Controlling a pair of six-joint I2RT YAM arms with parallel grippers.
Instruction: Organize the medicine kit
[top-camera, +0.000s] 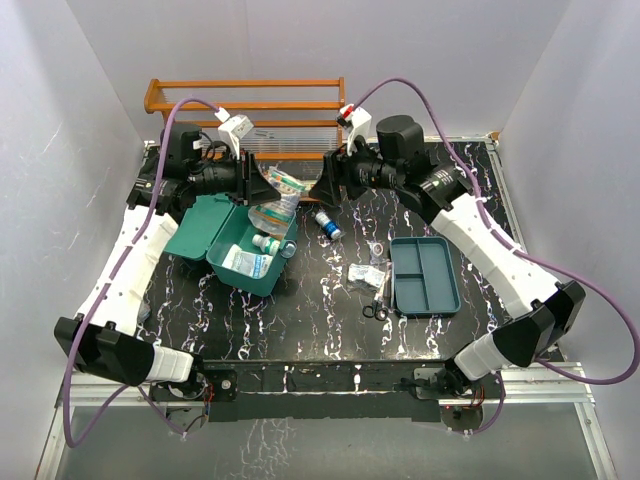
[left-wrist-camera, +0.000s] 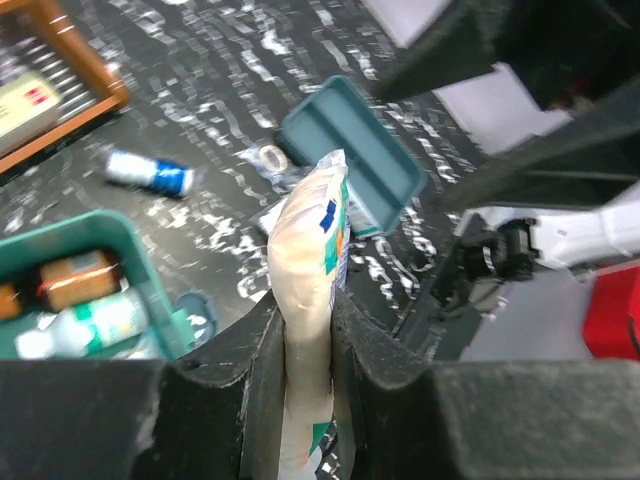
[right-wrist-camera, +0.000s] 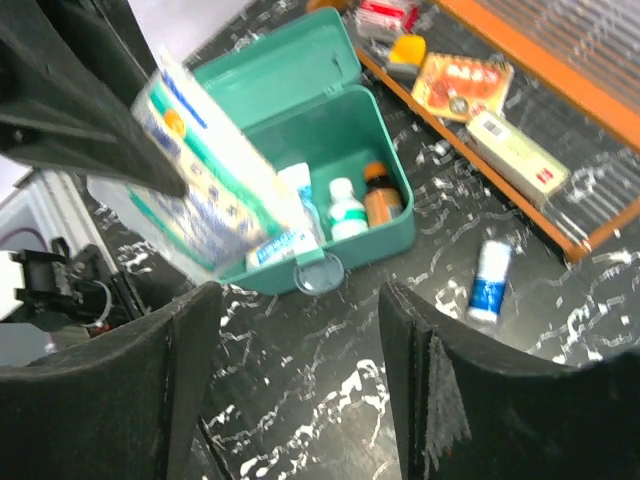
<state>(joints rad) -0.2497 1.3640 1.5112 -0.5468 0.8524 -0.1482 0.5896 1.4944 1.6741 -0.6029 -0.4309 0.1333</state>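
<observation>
Pinching a soft packet (left-wrist-camera: 310, 230) tight, the left pincer (left-wrist-camera: 305, 310) holds it up off the counter (top-camera: 300, 320), likely so it can drop into the medicine kit (top-camera: 205, 228). The kit sits open on the left with bottles inside. The right pincer (right-wrist-camera: 298, 295) is spread wide and holds nothing. The packet's print is too blurry to read. The insert tray (top-camera: 440, 290) lies empty on the right.

Medicine kit (top-camera: 205, 228) is teal-green, its insert tray (top-camera: 425, 275) a darker teal. Table's (top-camera: 300, 320) black with white marbling, rack (top-camera: 245, 95) orange, little bottle (top-camera: 328, 225) blue and white, pouch (left-wrist-camera: 310, 260) cream with blue-orange print.
</observation>
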